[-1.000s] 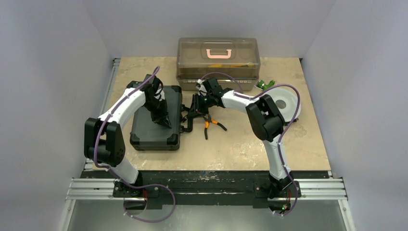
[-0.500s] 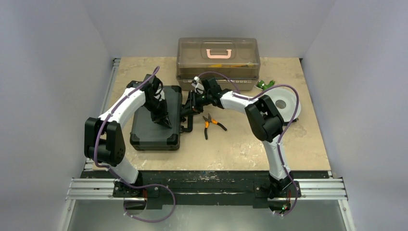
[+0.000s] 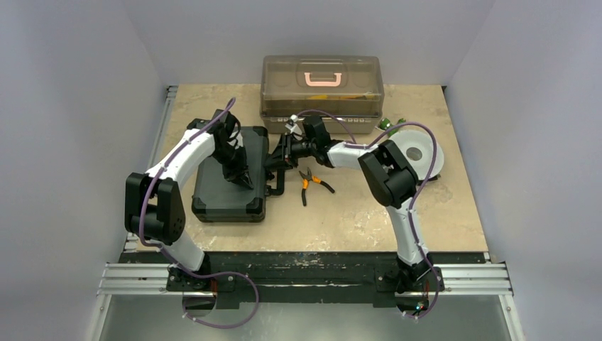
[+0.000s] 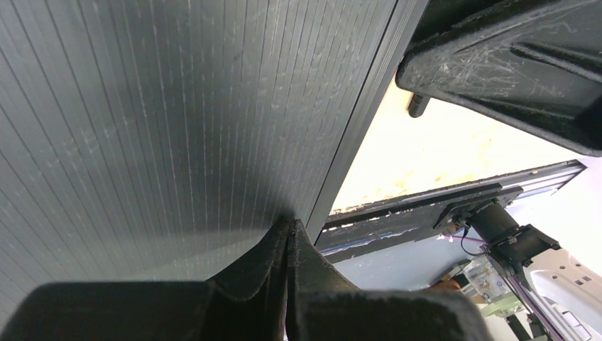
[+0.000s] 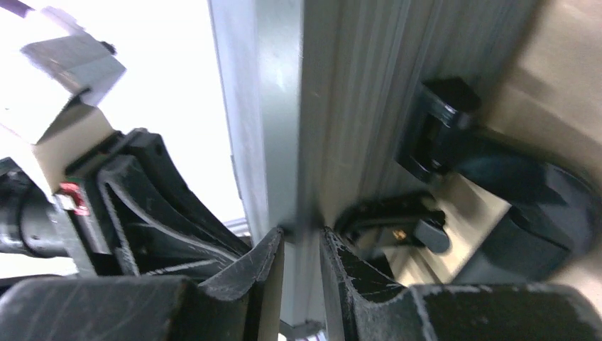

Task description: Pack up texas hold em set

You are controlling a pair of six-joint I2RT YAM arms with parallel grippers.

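Two things sit near the briefcase: brown box, pliers.

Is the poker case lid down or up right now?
Down. The black case lies flat, lid against base; the shut left gripper rests on top. Latches: cannot tell.

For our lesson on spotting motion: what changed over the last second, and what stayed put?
The right gripper slid left to the black case; its fingers are now open around the case's right edge. The shut left gripper, resting on the case, and the pliers stayed put.
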